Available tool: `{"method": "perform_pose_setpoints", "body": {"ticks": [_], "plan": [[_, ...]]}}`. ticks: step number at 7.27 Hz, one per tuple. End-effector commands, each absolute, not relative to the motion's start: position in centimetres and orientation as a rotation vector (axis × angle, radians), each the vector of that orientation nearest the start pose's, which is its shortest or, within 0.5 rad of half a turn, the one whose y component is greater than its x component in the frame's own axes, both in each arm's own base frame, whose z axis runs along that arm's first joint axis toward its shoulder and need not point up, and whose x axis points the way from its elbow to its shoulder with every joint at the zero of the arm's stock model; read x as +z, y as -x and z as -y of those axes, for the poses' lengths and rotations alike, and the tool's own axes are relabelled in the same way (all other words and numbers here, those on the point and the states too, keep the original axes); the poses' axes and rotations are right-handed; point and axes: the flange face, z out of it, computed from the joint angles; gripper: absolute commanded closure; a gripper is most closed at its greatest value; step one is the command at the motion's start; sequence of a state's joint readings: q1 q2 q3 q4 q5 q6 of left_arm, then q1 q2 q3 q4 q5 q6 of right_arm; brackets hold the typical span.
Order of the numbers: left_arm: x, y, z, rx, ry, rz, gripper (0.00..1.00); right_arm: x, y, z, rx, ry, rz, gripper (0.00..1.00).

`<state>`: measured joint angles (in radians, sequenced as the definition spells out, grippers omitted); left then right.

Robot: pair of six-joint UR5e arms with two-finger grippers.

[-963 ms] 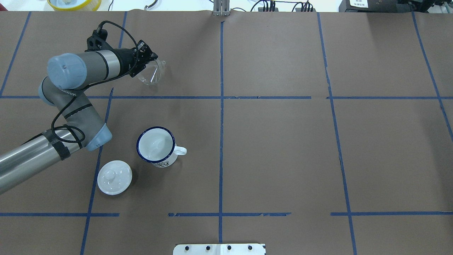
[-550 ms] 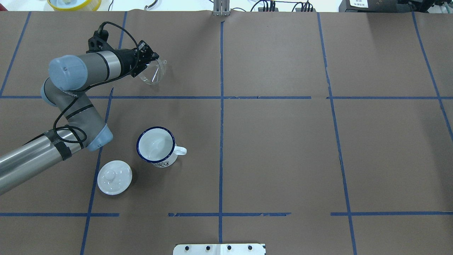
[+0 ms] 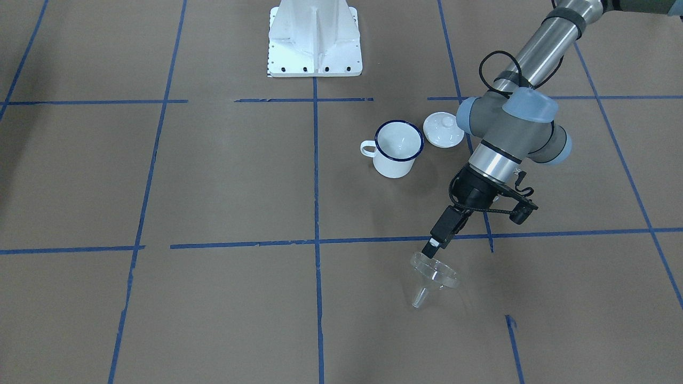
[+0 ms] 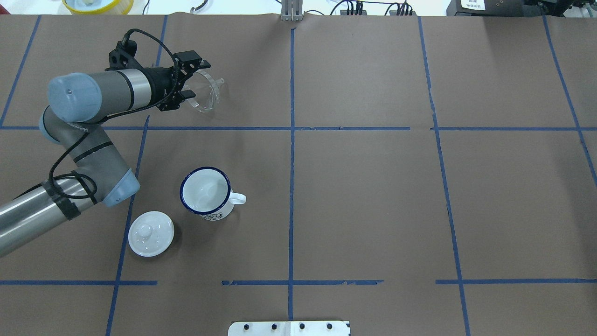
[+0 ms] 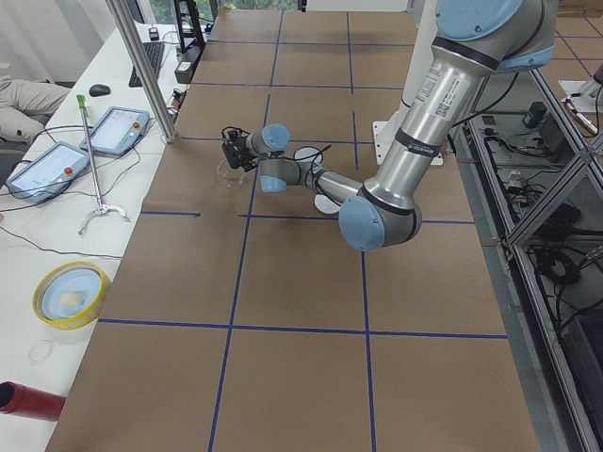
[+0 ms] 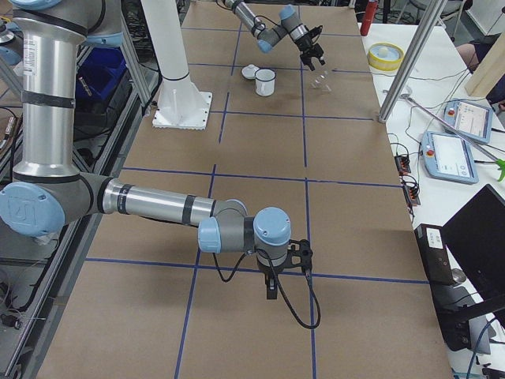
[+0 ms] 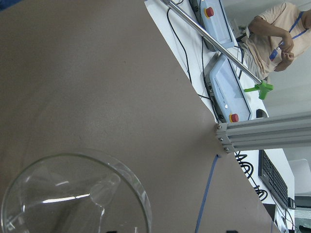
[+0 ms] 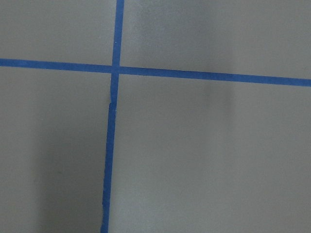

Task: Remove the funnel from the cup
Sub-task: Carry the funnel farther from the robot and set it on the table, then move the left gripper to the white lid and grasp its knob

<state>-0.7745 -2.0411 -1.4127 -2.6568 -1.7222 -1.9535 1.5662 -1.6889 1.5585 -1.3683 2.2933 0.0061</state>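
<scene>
Left gripper: jaws now spread wide in the overhead view. Earlier they were pinched on the rim of the funnel. Read as a release.

Funnel: out of the cup and well apart from it, in the next taped square farther from the robot. Front view shows it tipped on its side on the bench, wide rim toward the gripper and spout pointing away. It has turned slightly since the earlier overhead pictures but sits at much the same spot.

Left arm: wrist rotated and elbow drawn back a little over the last second. The fingertips are just beside the rim. The plastic is clear, so I cannot say whether a finger touches it.

Cup: upright, empty, handle toward the bench centre, unmoved. White lid beside it, unmoved.

Right gripper: parked low over bare bench, far from the work. It shows only in the side view, so I cannot tell how its jaws stand.

Judgement: removal looks essentially done. What remains is for the left arm to back clear without nudging the funnel, which looks light and liable to roll on its rim.
</scene>
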Motion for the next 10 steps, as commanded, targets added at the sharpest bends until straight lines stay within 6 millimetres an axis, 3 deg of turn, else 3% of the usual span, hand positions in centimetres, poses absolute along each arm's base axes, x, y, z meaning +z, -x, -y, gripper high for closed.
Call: {"method": "perform_pose_setpoints", "body": {"ticks": [1, 2, 3, 5, 6, 8, 10], "plan": [[29.6, -38.1, 51.7, -0.837, 0.029, -1.217, 0.01, 70.3, -6.5, 44.4, -0.025, -0.065, 0.723, 0.0], [28.7, -38.0, 49.8, -0.856, 0.068, -1.094, 0.06, 70.3, -6.5, 44.4, -0.025, -0.065, 0.723, 0.0], [30.1, -37.7, 44.3, -0.741, 0.073, -0.998, 0.06, 70.3, -6.5, 44.4, -0.025, -0.065, 0.723, 0.0], [34.6, -35.0, 34.1, -0.643, 0.125, -0.919, 0.05, 70.4, -6.5, 44.4, -0.024, -0.064, 0.723, 0.0], [35.8, -35.8, 31.6, -0.635, 0.167, -0.885, 0.03, 70.3, -6.5, 44.4, -0.025, -0.065, 0.723, 0.0], [37.5, -37.1, 29.9, -0.638, 0.209, -0.84, 0.04, 70.3, -6.5, 44.4, -0.025, -0.065, 0.723, 0.0], [38.5, -38.0, 30.1, -0.638, 0.21, -0.818, 0.08, 70.3, -6.5, 44.4, -0.025, -0.065, 0.723, 0.0]]}}
